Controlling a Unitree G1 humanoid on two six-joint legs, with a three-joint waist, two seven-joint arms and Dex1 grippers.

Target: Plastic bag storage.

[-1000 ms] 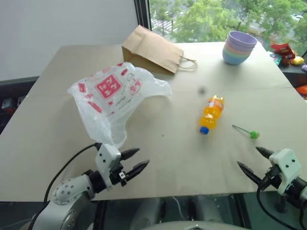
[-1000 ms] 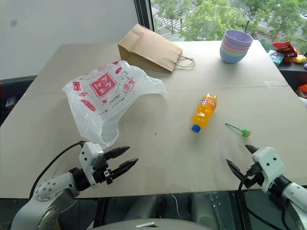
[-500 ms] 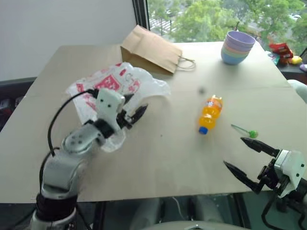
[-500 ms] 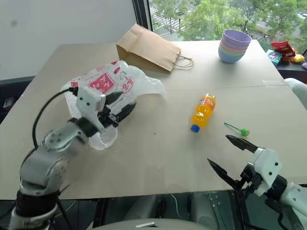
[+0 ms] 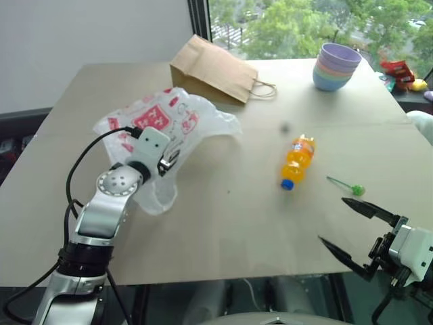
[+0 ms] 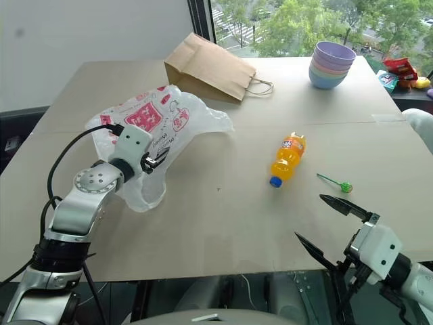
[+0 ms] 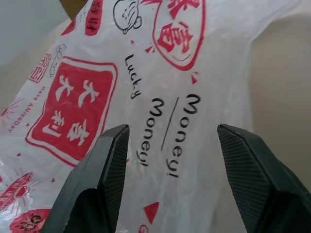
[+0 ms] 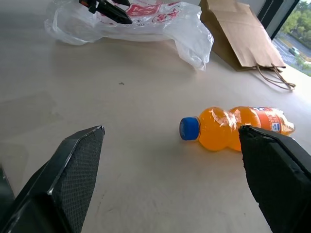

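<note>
Because the plastic bag (image 5: 172, 125) looks thin, light and slippery, a bunched fold is best pinched by the spread left claw (image 7: 170, 145).

Crinkly, glossy thin-film plastic bag (image 7: 160, 73) before my matt black, cross-hatched fingers (image 7: 109, 170), matt brown paper bag (image 5: 215, 69) behind it, smooth dull tabletop (image 5: 223, 217), shiny clear plastic orange bottle (image 8: 235, 128), satin pastel bowls (image 5: 337, 66)

Head views overlook table (image 5: 223, 223); wrist views low, close.

Table (image 5: 223, 223): bags, bowls, bottle, lollipop.
</note>
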